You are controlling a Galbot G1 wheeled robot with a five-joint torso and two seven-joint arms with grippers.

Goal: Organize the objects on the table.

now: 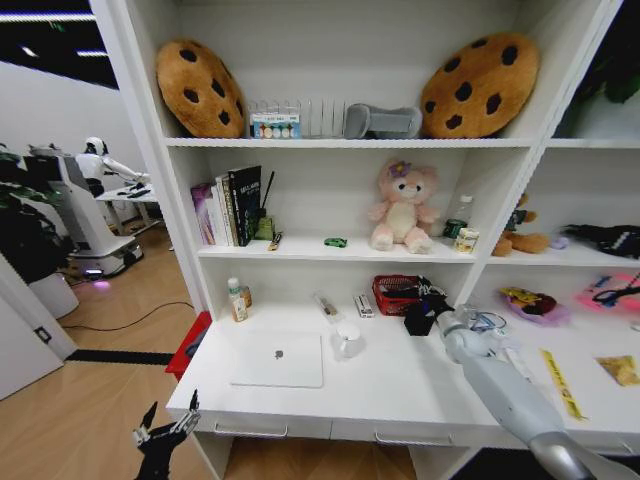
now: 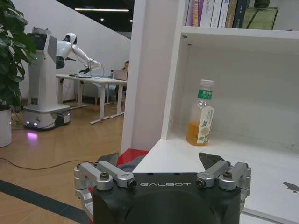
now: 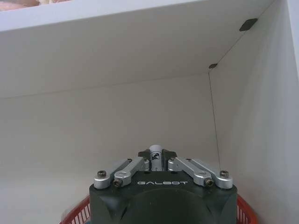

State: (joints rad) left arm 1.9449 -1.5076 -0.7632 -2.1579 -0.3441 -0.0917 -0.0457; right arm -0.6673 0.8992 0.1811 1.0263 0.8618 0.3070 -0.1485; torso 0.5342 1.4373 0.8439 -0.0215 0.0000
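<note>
Holding small item over basket

Right gripper (image 3: pixel 157 161) pinches a small white-and-black cylinder above red basket (image 1: pixel 397 294) at table (image 1: pixel 400 385) rear. Left gripper (image 1: pixel 165 432) hangs spread off the front-left corner. Laptop (image 1: pixel 279 361) mid-table: thin, slick, rigid; best taken by an edge.

Silver laptop (image 1: pixel 278 361) on the white table (image 1: pixel 400 395); behind it, a red mesh basket (image 1: pixel 397 294), a white mug (image 1: pixel 348 340), and an orange-filled bottle (image 1: pixel 237 300) with a white cap.
</note>
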